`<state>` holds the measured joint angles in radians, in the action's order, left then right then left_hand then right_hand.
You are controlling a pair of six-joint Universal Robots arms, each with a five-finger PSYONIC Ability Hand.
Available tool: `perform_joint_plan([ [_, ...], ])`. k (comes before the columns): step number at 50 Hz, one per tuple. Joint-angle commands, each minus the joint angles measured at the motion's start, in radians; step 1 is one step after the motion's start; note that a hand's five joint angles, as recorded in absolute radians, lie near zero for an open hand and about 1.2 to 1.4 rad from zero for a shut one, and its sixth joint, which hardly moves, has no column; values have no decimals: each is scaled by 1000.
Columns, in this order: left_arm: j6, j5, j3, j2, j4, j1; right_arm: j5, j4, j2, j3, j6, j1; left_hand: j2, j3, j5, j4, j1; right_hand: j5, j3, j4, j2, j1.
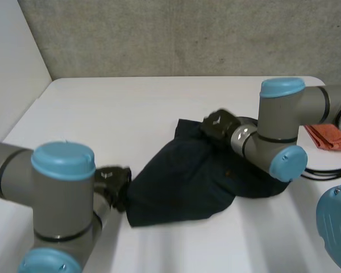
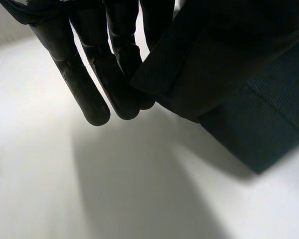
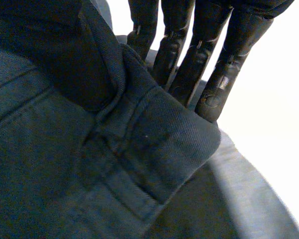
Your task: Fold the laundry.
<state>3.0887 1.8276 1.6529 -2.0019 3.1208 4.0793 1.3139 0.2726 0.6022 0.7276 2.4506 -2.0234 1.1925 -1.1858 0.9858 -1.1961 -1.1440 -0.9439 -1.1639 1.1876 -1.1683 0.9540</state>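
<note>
With both thumbs over the cloth, each hand pinches the dark trousers [image 1: 182,182], mid-frame on the white table [image 1: 102,108].
Lower left: left hand [image 1: 115,183], fingers [image 2: 84,84] straight, holds a corner lifted clear. Centre right: right hand [image 1: 219,125] clamps the waistband; its arm [image 1: 278,131] covers the trousers' right end. Right edge: orange cloth [image 1: 324,135], partly hidden by that arm.

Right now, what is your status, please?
Left hand pinches dark garment corner. Right hand pinches its far edge. Orange cloth lies apart, right side.
</note>
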Motion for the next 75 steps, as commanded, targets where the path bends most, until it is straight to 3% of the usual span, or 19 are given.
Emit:
perform_joint_plan([
  [1, 82, 19, -283, -27, 41, 55, 113, -194, 34, -190, 28, 2, 204, -211, 236, -200, -252, -278, -232, 209, -228, 442],
  [6, 241, 18, -499, -34, 203, 141, 137, -361, 48, -342, 28, 3, 204, -211, 236, -200, -252, -278, -232, 209, -228, 442],
  [11, 415, 22, -610, -9, 555, 133, 183, -501, 86, -439, 30, 0, 204, -211, 236, -200, -252, -278, -232, 209, -228, 442],
  [14, 462, 24, -602, 24, 723, 135, 186, -555, 131, -430, 30, 0, 204, -211, 236, -200, -252, -278, -232, 209, -228, 442],
  [16, 462, 24, -590, 32, 763, 135, 183, -566, 168, -392, 33, -1, 204, -211, 236, -200, -252, -278, -232, 209, -228, 442],
  [22, 466, 19, -461, 31, 740, 133, 156, -559, 226, -235, 59, 3, 204, -211, 236, -200, -252, -278, -232, 209, -228, 442],
  [29, 466, 19, -268, 6, 661, 144, -15, -488, 268, 88, 67, 14, 204, -211, 236, -200, -252, -278, -232, 209, -228, 442],
  [39, 464, 10, -68, -23, 366, 132, -12, -46, 298, 342, 38, 17, 204, -211, 236, -200, -252, -278, -232, 209, -228, 442],
  [45, 470, 10, 30, 213, 245, 122, -4, 89, 444, 430, 38, 17, 204, -211, 236, -200, -252, -278, -232, 209, -228, 442],
  [48, 484, -2, 73, 329, 144, 113, -7, 236, 539, 499, 1, 20, 204, -211, 236, -200, -252, -278, -232, 209, -228, 442],
  [56, 630, -172, 165, 471, -223, 105, -8, 456, 771, 759, -283, 89, 204, -211, 236, -200, -252, -278, -232, 209, -228, 442],
  [65, 633, -203, 168, 368, -180, 96, 5, 389, 771, 892, -325, 141, 204, -211, 236, -200, -252, -278, -232, 209, -228, 442],
  [75, 634, -200, -25, 88, 104, 90, 122, 195, 660, 839, -277, 138, 204, -211, 236, -200, -252, -278, -232, 209, -228, 442],
])
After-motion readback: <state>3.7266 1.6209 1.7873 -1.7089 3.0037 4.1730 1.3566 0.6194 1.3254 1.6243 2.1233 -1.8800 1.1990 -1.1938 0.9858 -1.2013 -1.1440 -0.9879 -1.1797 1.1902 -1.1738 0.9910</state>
